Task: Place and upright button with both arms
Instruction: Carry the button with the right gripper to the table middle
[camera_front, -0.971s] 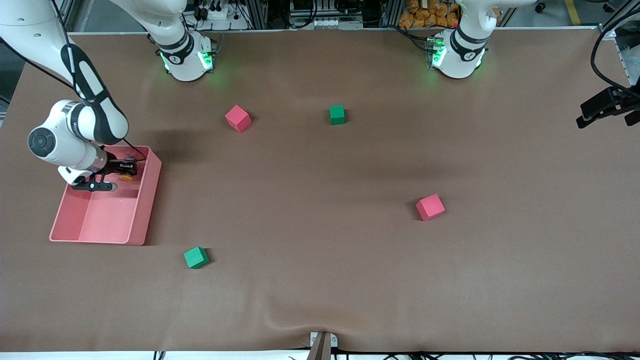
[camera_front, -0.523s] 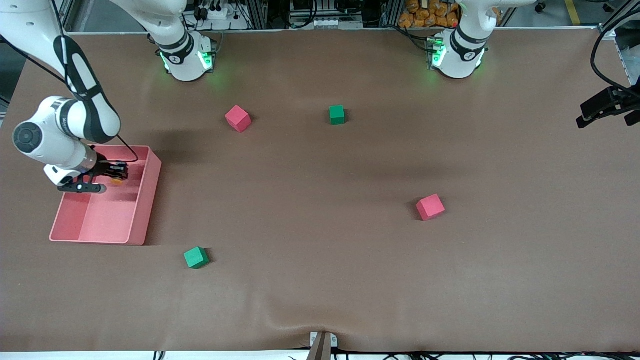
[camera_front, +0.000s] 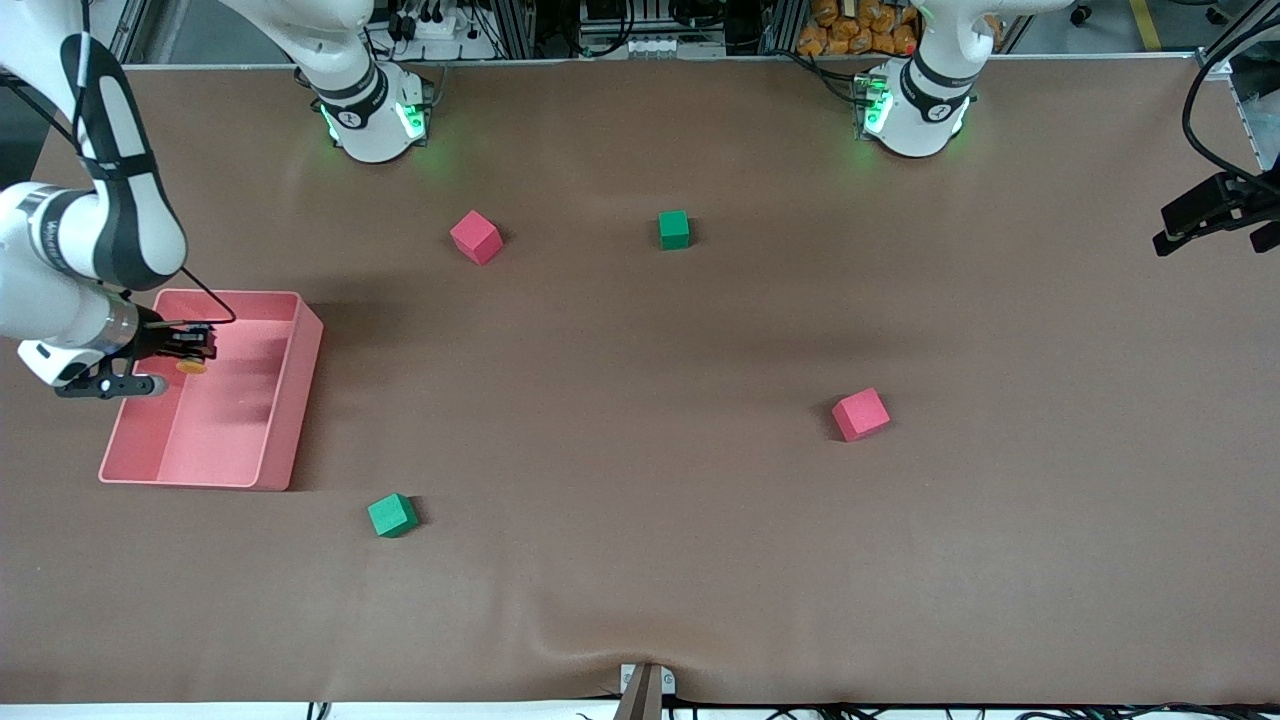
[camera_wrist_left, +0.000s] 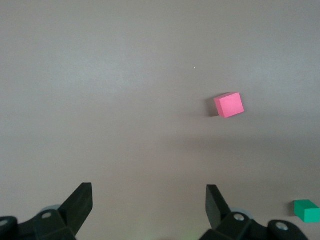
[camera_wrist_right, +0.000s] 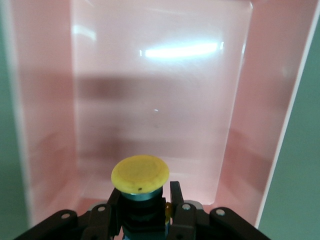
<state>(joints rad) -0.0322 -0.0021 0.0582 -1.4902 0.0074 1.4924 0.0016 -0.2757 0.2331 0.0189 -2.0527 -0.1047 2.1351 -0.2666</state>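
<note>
The right gripper (camera_front: 187, 352) was closed on the button (camera_front: 191, 367), its fingers (camera_wrist_right: 176, 200) clamping the black body on either side while the round yellow cap (camera_wrist_right: 140, 173) faced away from the wrist. Gripper and button hung over the pink bin (camera_front: 285, 400), at the right arm's end of the table (camera_front: 640, 560).

The left gripper (camera_wrist_left: 149, 200) waited high over the table with its fingers (camera_wrist_left: 80, 202) spread wide and nothing between them; its wrist view took in a red cube (camera_wrist_left: 229, 104) and a green cube (camera_wrist_left: 306, 210).

On the table lay two red cubes (camera_front: 475, 236) (camera_front: 860, 414) and two green cubes (camera_front: 674, 229) (camera_front: 392, 515), all well apart from each other.
</note>
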